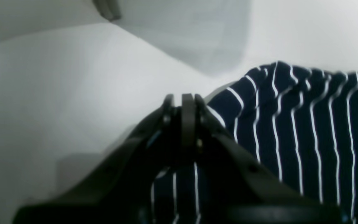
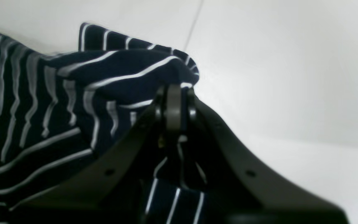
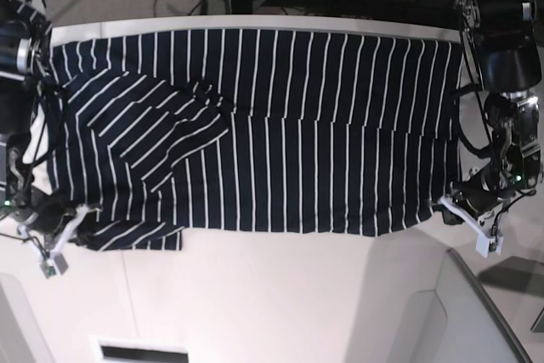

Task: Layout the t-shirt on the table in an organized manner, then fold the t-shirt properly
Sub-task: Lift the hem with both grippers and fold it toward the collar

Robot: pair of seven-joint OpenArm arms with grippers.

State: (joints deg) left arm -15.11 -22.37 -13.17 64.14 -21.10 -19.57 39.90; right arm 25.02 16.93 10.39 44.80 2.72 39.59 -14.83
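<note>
The t-shirt (image 3: 255, 125) lies spread between the two arms on the worktop (image 3: 280, 295). The left pincer (image 1: 183, 101) and the right pincer (image 2: 174, 93) each pinch a near corner. Limp, light cloth likely sags; hems and corners look safest.

The t-shirt (image 3: 255, 133), dark navy with thin white stripes, lay spread wide across the far half of the white table (image 3: 280, 295), a sleeve folded slantwise over its left part, near edge slightly rumpled.
</note>
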